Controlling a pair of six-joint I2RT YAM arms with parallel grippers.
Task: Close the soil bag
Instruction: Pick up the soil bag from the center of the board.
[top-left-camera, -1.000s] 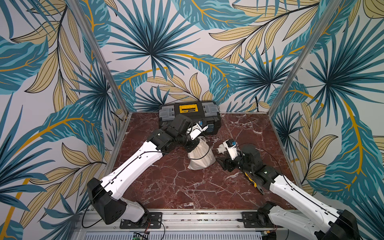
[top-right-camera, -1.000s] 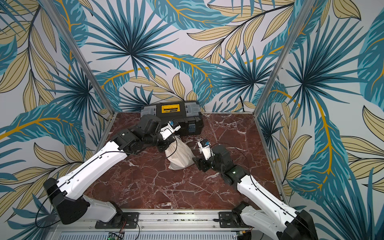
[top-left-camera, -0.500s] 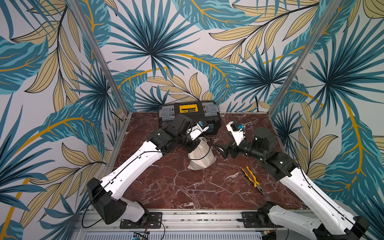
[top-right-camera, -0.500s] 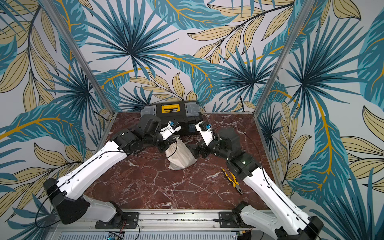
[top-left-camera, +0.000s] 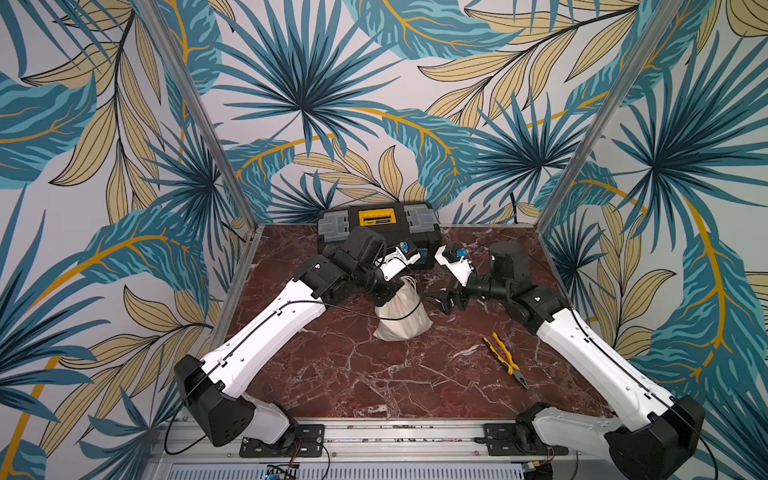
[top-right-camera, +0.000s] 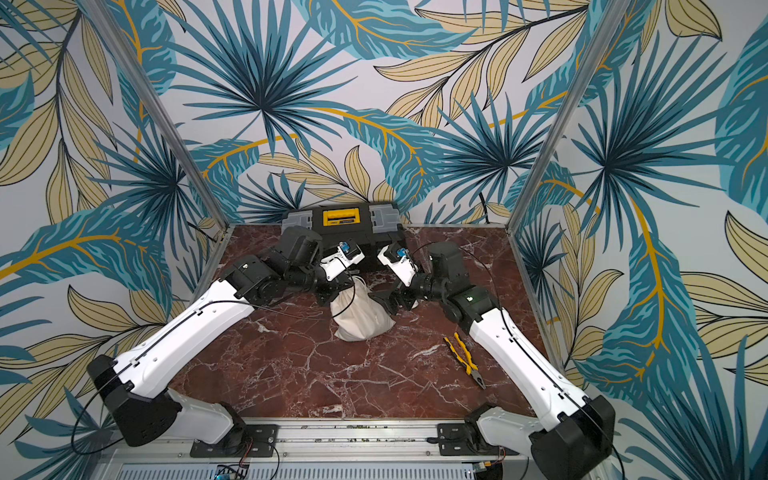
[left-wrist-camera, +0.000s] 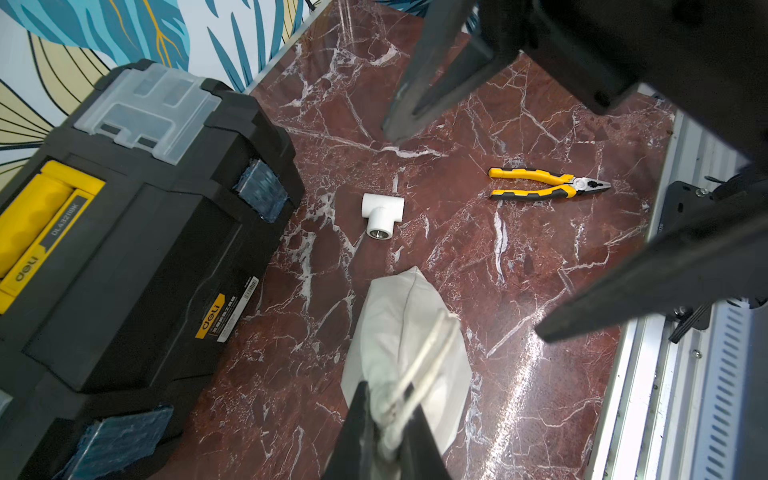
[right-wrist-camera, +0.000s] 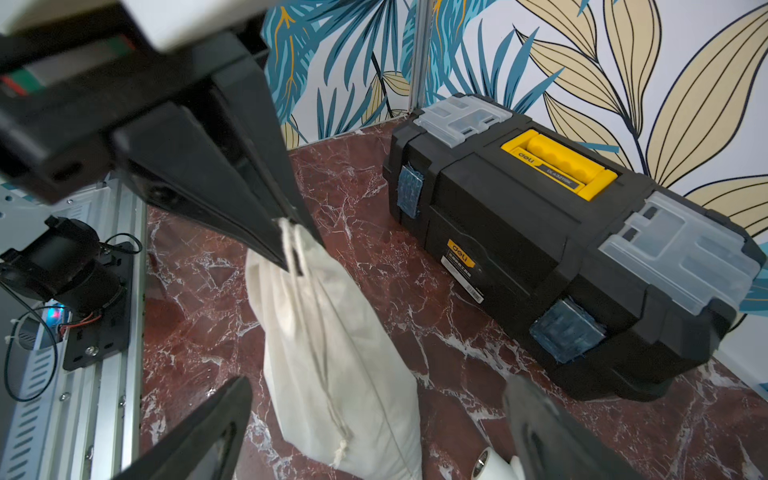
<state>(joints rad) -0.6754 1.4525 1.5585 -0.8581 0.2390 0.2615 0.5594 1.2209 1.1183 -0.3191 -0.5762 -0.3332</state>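
Right claw (top-left-camera: 443, 300) rose, gaping; left claw (left-wrist-camera: 388, 415) pinches soil bag (top-left-camera: 401, 319) by "deli" toolbox (left-wrist-camera: 124, 257).

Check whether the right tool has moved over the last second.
Yes: the right tool has shifted back toward the toolbox, ending beside the soil bag.

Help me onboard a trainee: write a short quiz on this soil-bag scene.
1. True or false: the left gripper is shut on the soil bag's gathered mouth.
2. The right gripper's jaws are: A wide open; B shut on nothing; C shut on the bag.
3. Which yellow-handled hand tool lies loose?
Key: 1 true; 2 A; 3 the pliers.
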